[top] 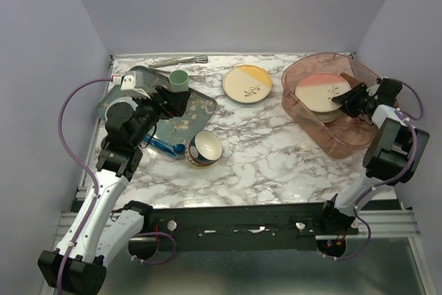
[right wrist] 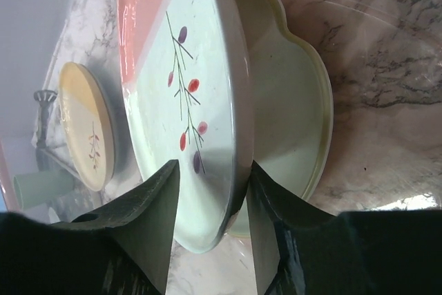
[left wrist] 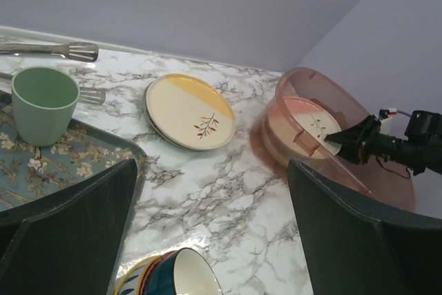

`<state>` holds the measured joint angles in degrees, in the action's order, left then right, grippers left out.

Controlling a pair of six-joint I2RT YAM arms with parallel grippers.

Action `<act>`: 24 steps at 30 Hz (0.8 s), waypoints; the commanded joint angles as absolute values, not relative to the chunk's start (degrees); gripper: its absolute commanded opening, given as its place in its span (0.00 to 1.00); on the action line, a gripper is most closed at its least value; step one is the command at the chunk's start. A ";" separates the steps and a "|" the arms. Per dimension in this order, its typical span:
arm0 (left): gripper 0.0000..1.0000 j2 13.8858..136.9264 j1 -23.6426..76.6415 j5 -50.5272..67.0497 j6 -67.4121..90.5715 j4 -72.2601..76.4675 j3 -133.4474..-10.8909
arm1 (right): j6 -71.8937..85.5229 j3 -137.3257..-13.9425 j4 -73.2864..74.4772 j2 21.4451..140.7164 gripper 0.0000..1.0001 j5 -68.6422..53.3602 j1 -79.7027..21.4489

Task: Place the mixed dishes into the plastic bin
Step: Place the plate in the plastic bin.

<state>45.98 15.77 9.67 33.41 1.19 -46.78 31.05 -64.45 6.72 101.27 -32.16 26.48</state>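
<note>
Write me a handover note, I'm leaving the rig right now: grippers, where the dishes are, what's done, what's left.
Right gripper: letting go of the rim of the pink-and-cream plate, inside the plastic bin, over a pale plate already there.
Left gripper: open, empty, above the tray edge.
Done: pale plate binned.
Left: release the pink-and-cream plate; the yellow-and-cream plate and the bowl sit on the table.

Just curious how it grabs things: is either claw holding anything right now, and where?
Right gripper is letting go of the pink-and-cream plate's rim, inside the plastic bin. Left gripper is open, empty.
</note>
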 commanded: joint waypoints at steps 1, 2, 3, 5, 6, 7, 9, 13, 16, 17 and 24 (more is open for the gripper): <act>0.99 45.79 15.82 9.32 32.43 2.55 -46.41 | 29.53 -67.15 7.03 102.30 0.53 -31.47 25.84; 0.99 45.79 15.73 9.32 32.43 2.55 -46.41 | 29.44 -67.24 7.03 102.39 0.54 -31.29 25.75; 0.99 45.79 15.82 9.40 32.43 2.55 -46.41 | 29.36 -67.24 7.12 102.48 0.54 -31.38 25.75; 0.99 45.62 15.73 9.32 32.43 2.55 -46.41 | 29.18 -67.32 7.38 102.74 0.54 -31.29 25.66; 0.99 45.70 15.73 9.32 32.43 2.55 -46.41 | 29.09 -67.50 7.47 102.83 0.54 -31.29 25.58; 0.99 45.70 15.73 9.32 32.43 2.55 -46.41 | 29.09 -67.59 7.64 103.09 0.54 -31.20 25.49; 0.99 45.62 15.73 9.40 32.43 2.55 -46.41 | 28.83 -67.85 7.91 103.18 0.57 -30.85 25.49; 0.99 45.62 15.82 9.32 32.43 2.55 -46.41 | 28.39 -68.29 8.79 103.62 0.61 -30.41 25.23; 0.99 45.70 15.73 9.32 32.43 2.55 -46.41 | 27.95 -68.64 9.31 103.71 0.65 -30.06 25.14; 0.99 45.70 15.73 9.23 32.43 2.55 -46.41 | 27.86 -68.64 9.40 103.71 0.66 -29.97 25.14; 0.99 45.53 15.82 9.32 32.43 2.55 -46.32 | 27.07 -68.99 10.81 103.27 0.70 -28.39 25.05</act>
<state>45.98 15.77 9.67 33.41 1.19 -46.78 28.34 -66.50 10.13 103.20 -29.98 25.45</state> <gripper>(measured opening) 0.985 0.694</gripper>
